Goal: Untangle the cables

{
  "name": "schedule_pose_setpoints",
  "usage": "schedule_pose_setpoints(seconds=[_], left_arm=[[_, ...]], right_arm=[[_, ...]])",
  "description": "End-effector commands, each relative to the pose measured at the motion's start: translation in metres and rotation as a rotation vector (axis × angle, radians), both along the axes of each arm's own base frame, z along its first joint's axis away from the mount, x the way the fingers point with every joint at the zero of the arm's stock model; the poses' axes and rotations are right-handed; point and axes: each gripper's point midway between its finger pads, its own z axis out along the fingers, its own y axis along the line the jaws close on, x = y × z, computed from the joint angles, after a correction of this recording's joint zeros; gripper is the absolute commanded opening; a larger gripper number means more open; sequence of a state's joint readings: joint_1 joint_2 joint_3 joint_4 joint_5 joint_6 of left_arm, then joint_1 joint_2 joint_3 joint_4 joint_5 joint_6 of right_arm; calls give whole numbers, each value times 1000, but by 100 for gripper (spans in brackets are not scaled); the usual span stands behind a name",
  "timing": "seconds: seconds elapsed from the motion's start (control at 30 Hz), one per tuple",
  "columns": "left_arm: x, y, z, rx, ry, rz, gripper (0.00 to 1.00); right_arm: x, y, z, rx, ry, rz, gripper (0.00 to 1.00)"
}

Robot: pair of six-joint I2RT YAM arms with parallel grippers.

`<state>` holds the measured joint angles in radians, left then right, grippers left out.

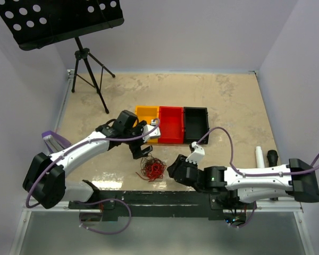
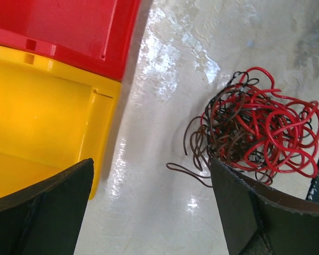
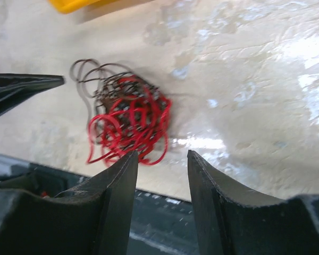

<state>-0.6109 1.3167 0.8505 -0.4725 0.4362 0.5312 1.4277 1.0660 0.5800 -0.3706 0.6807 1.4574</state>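
Note:
The cables (image 1: 153, 169) are one small tangle of red and dark brown wires lying on the table near its front edge. They show in the left wrist view (image 2: 255, 127) and in the right wrist view (image 3: 130, 119). My left gripper (image 1: 141, 151) hovers just behind and left of the tangle, open and empty (image 2: 151, 178); its right finger (image 2: 250, 212) is next to the dark loops. My right gripper (image 1: 175, 169) is just right of the tangle, open and empty (image 3: 162, 156), with the red loops beyond its left finger (image 3: 114, 191).
A yellow bin (image 1: 146, 113), a red bin (image 1: 171, 125) and a black bin (image 1: 195, 125) stand in a row behind the tangle. A music stand (image 1: 90, 58) is at the back left. A white cylinder (image 1: 259, 156) lies at the right. A black rail (image 1: 149, 199) runs along the front edge.

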Motion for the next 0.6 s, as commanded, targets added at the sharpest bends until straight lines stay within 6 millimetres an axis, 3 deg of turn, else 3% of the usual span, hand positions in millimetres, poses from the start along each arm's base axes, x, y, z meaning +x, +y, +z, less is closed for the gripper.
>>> schedule_pose_setpoints(seconds=[0.0,0.33,0.57], left_arm=[[19,-13,5,-43,-33,44,94],[5,-24,-10,-36,77,-62,76],[7,-23,-10,-23,77,-64,22]], right_arm=[[10,8,-5,20,-7,-16,47],[11,18,-15,15,9,-4,47],[8,23,-26,7,26,21,46]])
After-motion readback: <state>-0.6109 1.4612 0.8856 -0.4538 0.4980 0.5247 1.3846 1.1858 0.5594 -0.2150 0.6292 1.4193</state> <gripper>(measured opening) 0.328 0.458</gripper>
